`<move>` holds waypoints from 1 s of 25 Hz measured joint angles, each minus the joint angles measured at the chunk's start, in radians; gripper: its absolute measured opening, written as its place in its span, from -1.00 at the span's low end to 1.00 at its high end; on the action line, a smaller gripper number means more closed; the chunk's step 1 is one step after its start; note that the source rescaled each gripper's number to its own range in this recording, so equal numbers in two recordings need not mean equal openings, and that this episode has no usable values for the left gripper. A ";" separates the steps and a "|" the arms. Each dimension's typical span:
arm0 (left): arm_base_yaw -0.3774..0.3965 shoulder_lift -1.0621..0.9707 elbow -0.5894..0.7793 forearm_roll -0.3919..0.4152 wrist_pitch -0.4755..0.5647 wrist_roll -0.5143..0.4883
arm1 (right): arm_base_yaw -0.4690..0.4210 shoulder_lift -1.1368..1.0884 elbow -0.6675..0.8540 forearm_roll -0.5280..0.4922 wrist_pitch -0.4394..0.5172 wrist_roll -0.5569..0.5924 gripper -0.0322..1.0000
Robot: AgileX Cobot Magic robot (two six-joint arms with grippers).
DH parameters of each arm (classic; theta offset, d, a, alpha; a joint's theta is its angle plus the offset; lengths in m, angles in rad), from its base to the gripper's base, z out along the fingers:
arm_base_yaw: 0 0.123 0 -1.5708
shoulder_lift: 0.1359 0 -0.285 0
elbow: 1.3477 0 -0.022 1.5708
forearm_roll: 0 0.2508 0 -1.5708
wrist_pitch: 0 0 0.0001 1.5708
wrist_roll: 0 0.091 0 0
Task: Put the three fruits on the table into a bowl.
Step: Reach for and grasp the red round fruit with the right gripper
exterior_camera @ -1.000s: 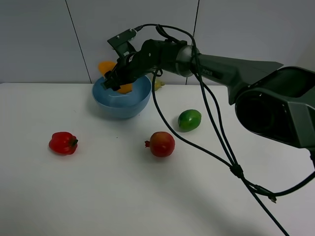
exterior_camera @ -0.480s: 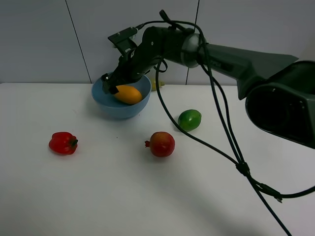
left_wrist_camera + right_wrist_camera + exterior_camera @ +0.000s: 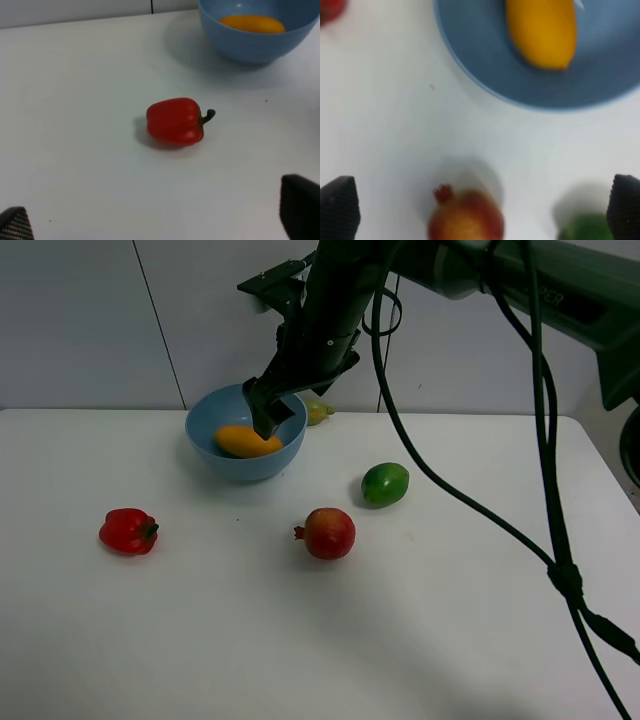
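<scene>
The right gripper (image 3: 268, 418) has just let go of the mango (image 3: 247, 441) and is lifting clear above the bowl (image 3: 215, 462), jaws spread wide and empty. The mango, oblong and smooth orange-yellow, is lying on its side inside. That's one fruit done; the pomegranate (image 3: 328, 533) and green fruit (image 3: 385, 484) are sitting on the table (image 3: 300, 640).

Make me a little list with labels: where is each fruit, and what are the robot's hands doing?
mango: inside the blue bowl
pomegranate: on the table, outside the bowl
green fruit: on the table, outside the bowl
red pepper: on the table
right gripper: open, empty, at the bowl
left gripper: open, empty
</scene>
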 joint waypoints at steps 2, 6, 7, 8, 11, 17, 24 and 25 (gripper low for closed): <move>0.000 0.000 0.000 0.000 0.000 0.000 | 0.014 -0.011 0.038 -0.013 0.001 0.001 0.99; 0.000 0.000 0.000 0.000 0.000 0.000 | 0.037 -0.067 0.194 -0.012 0.000 -0.001 0.99; 0.000 0.000 0.000 0.000 0.000 0.000 | 0.040 -0.090 0.247 -0.012 -0.001 -0.001 0.99; 0.000 0.000 0.000 0.000 0.000 0.000 | 0.040 -0.114 0.304 -0.013 -0.001 -0.001 0.99; 0.000 0.000 0.000 0.000 0.000 0.000 | 0.041 -0.192 0.464 -0.025 -0.059 0.000 0.99; 0.000 0.000 0.000 0.000 0.000 0.000 | 0.041 -0.223 0.625 -0.061 -0.231 0.000 1.00; 0.000 0.000 0.000 0.000 0.000 0.000 | 0.041 -0.175 0.636 -0.105 -0.347 -0.022 1.00; 0.000 0.000 0.000 0.000 0.000 0.000 | 0.041 -0.164 0.636 -0.105 -0.357 -0.029 1.00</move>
